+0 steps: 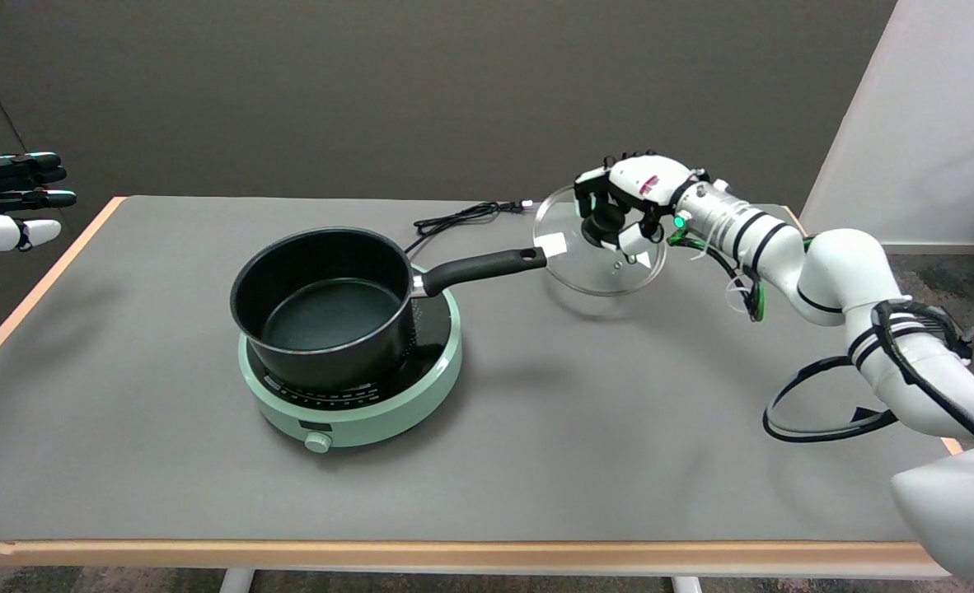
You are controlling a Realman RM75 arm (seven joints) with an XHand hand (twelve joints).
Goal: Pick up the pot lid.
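A grey desk point(536, 461) with a pale wooden rim is seen to carry all the items. Left of its centre a mint-green induction hob point(355, 403) is set, its dial turned to the near edge. A black saucepan point(322, 305) is stood on the hob, uncovered and seemingly empty, its handle point(483, 268) directed toward the right edge. A black power cord point(458, 217) is laid toward the far edge.

The right arm point(833, 272) is extended in from the near right corner. The pot lid point(573, 259), of clear glass with a metal rim, is held tilted in the air near the far edge, right of centre and just beyond the handle tip. Its black knob point(601, 222) is gripped by the right hand point(631, 202), fingers closed round it. A shadow is cast on the desk below the lid, and no contact with the desk or the saucepan is observed.

Progress, as judged: the lid is off the saucepan, grasped and lifted, so the pick-up is taken as essentially done. Only a steady hold is left to be confirmed.
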